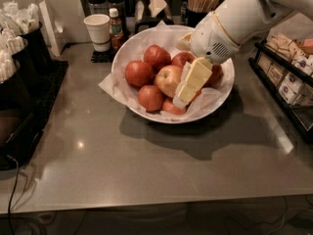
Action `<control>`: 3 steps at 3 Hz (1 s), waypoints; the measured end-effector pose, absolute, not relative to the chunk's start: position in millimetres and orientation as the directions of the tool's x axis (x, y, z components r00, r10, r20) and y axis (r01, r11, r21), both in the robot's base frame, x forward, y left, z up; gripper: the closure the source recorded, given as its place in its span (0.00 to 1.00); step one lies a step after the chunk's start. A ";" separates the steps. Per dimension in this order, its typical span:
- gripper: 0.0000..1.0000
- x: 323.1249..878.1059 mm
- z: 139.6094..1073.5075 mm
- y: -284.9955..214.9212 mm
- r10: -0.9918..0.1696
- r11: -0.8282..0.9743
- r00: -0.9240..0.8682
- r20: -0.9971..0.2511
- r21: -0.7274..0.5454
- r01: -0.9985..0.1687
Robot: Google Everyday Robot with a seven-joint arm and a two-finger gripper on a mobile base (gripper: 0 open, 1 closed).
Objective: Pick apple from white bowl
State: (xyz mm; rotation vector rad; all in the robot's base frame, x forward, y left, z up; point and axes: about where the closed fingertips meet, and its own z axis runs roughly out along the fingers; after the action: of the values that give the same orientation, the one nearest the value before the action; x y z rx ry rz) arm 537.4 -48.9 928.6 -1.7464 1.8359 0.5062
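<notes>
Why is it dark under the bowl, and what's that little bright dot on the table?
Camera view: the white bowl and arm cast that shadow on the table; the dot is light glare; the gripper is in the bowl beside the apple.

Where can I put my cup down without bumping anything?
The wide bare table in front of the white bowl is free. Behind it, paper cup and bottle crowd. The tool is in the bowl beside the apple.
</notes>
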 end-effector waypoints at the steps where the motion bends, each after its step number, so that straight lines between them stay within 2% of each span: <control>1: 0.00 529.1 915.9 -49.5 -0.781 0.123 -0.027 -0.624 -0.112 -0.986; 2: 0.00 532.2 911.9 -46.9 -0.785 0.111 -0.024 -0.618 -0.103 -0.989; 3: 0.19 532.1 911.9 -47.0 -0.786 0.111 -0.024 -0.618 -0.103 -0.988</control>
State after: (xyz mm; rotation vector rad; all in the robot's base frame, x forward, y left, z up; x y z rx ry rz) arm 532.1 -47.0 911.9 -1.7210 1.8574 0.4910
